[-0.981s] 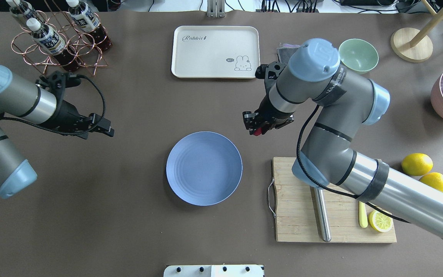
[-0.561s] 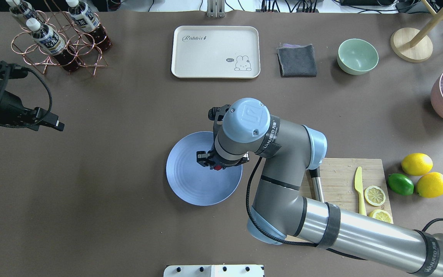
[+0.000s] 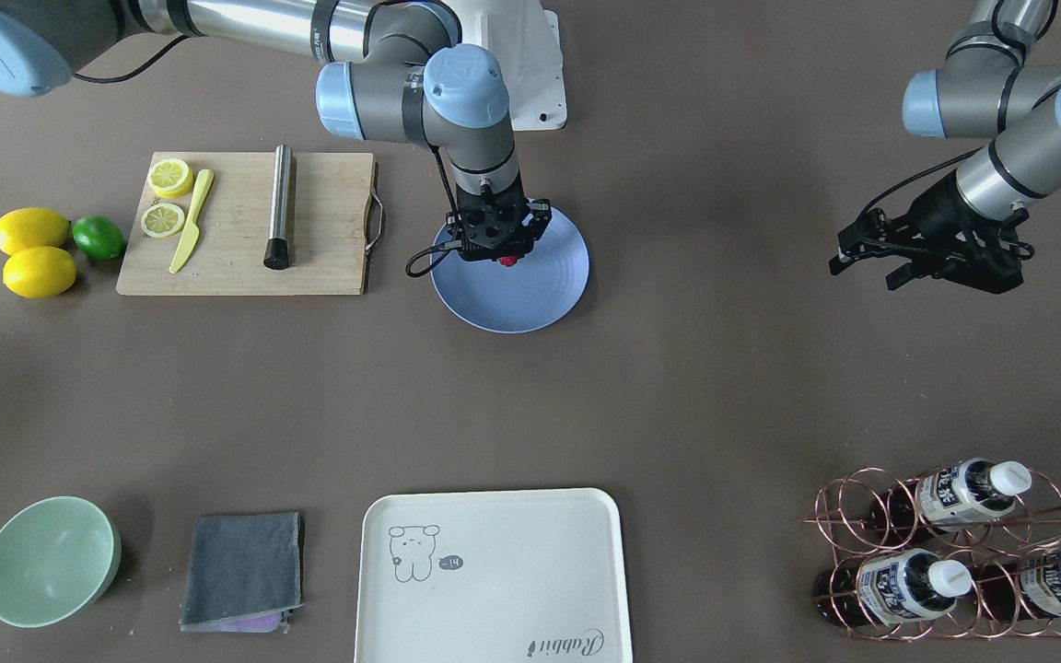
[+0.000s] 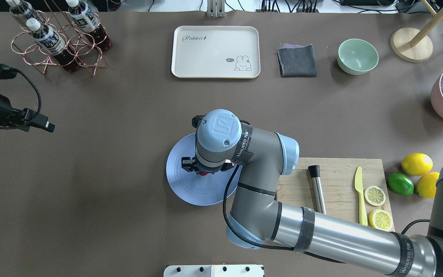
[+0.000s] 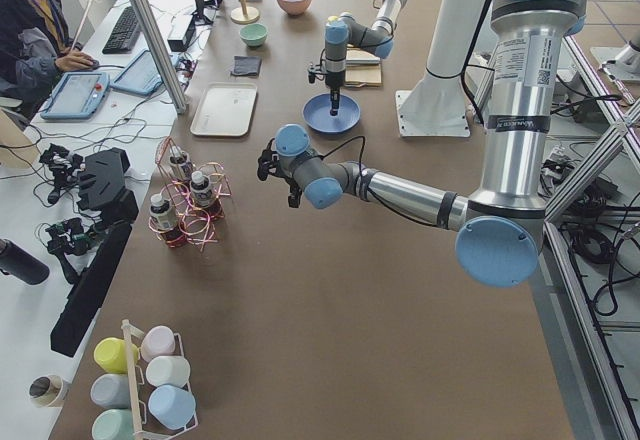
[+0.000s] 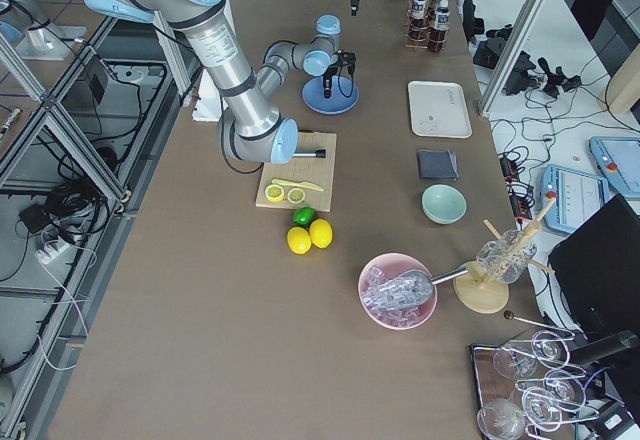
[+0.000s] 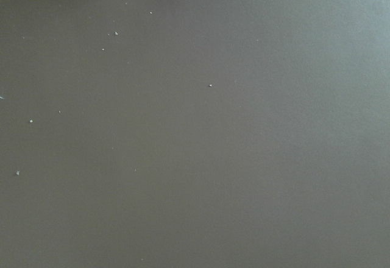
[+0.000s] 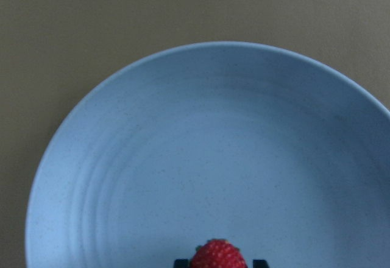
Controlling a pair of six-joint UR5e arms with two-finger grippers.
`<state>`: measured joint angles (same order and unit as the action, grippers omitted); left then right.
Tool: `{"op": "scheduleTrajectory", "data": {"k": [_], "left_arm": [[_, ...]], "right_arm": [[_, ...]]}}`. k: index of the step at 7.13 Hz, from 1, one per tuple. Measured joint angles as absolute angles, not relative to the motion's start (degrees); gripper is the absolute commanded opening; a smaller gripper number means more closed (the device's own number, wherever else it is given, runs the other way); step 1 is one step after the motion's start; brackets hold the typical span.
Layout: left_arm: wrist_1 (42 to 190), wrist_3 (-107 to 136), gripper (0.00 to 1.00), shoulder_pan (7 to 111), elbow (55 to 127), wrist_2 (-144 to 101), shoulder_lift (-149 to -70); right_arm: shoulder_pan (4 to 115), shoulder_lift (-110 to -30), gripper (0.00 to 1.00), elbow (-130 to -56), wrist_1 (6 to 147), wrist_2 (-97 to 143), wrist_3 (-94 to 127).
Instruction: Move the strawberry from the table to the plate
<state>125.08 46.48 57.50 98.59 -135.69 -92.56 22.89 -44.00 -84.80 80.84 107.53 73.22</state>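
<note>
The small red strawberry (image 4: 203, 173) (image 3: 507, 261) is pinched between the fingertips of my right gripper (image 4: 203, 170) (image 3: 503, 256), which is starting to open. The gripper hangs low over the middle of the blue-lavender plate (image 4: 190, 192) (image 3: 530, 299). In the right wrist view the strawberry (image 8: 218, 256) sits at the bottom edge with the plate (image 8: 183, 146) filling the frame beneath it. I cannot tell whether the berry touches the plate. My left gripper (image 4: 47, 126) (image 3: 862, 274) hovers open and empty over bare table (image 4: 102, 173) far to the left.
A wooden cutting board (image 4: 337, 181) with a muddler, yellow knife and lemon slices lies right of the plate, under my right arm. Lemons and a lime (image 4: 400, 184) lie beyond it. At the back stand a cream tray (image 4: 215, 52), grey cloth (image 4: 297, 60), green bowl (image 4: 358, 56) and bottle rack (image 4: 58, 38).
My right arm carried the strawberry from the table right of the plate to over the plate's middle. My left arm drew back toward the left edge.
</note>
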Motion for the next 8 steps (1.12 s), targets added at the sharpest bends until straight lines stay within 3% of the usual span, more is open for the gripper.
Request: {"op": "scheduleTrajectory", "data": {"k": [2,4,6,8], "left_arm": [[125.1,46.4,0.94,57.8,98.8,-135.7,-91.7],[124.9,46.3,0.95,59.8,98.7,-137.3,-91.2],[124.7,44.3,0.95,62.2,97.4,-138.7,-90.8],[117.6,28.9,0.96,69.3,95.0,-139.0,-90.6]], "right_arm": [[23.5,-44.1,1.00,-85.5,81.2,107.8,73.2],[27.7,-47.1,1.00,-91.3,84.9,110.9,71.4],[36.3,-55.8,1.00,-101.2,90.1,117.0,62.1],[46.8,-64.8,1.00,-105.8,93.5,123.3,46.8]]}}
